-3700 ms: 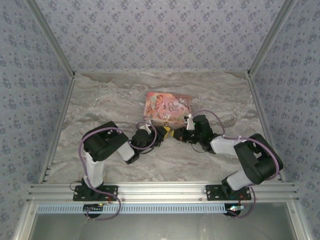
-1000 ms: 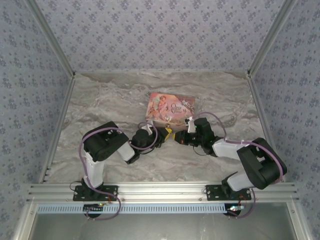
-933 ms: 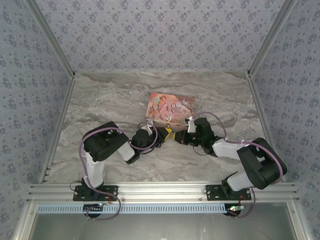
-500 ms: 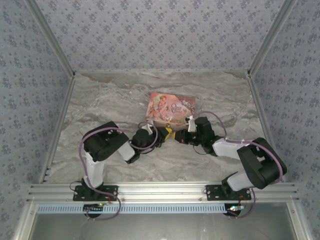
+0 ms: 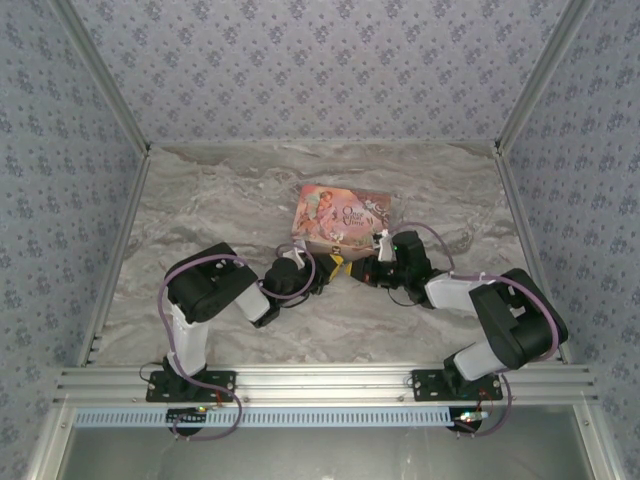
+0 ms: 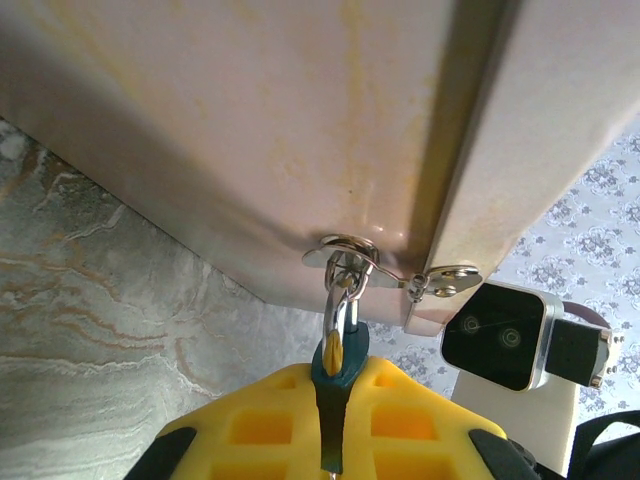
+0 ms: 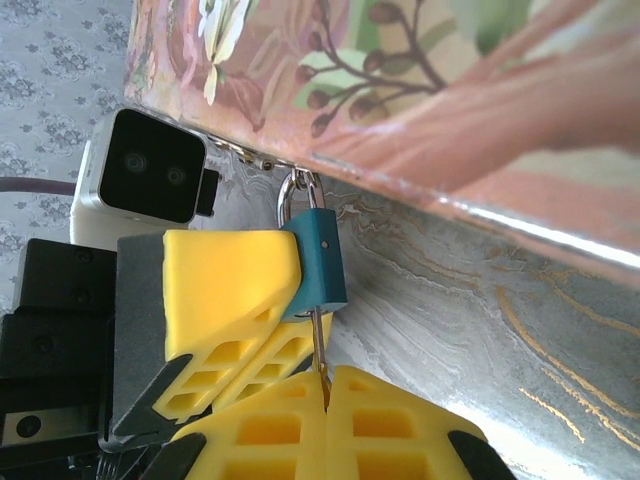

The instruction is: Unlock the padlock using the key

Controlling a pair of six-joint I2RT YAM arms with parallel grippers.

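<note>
Left gripper (image 6: 335, 385) clamps padlock (image 7: 322, 262) at the edge of the pink box (image 7: 480, 90) (right gripper (image 7: 325, 388) pinches key (image 7: 319, 345)).

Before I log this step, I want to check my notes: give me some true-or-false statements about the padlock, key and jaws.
1. The padlock hangs by its shackle from the hasp on the box. True.
2. The left jaws are open and clear of the padlock. False: they are shut on its body.
3. The key lies loose beside the box. False: the right jaws hold it, with its blade reaching the padlock's underside.
4. Both jaws are at the box's near edge. True.
</note>
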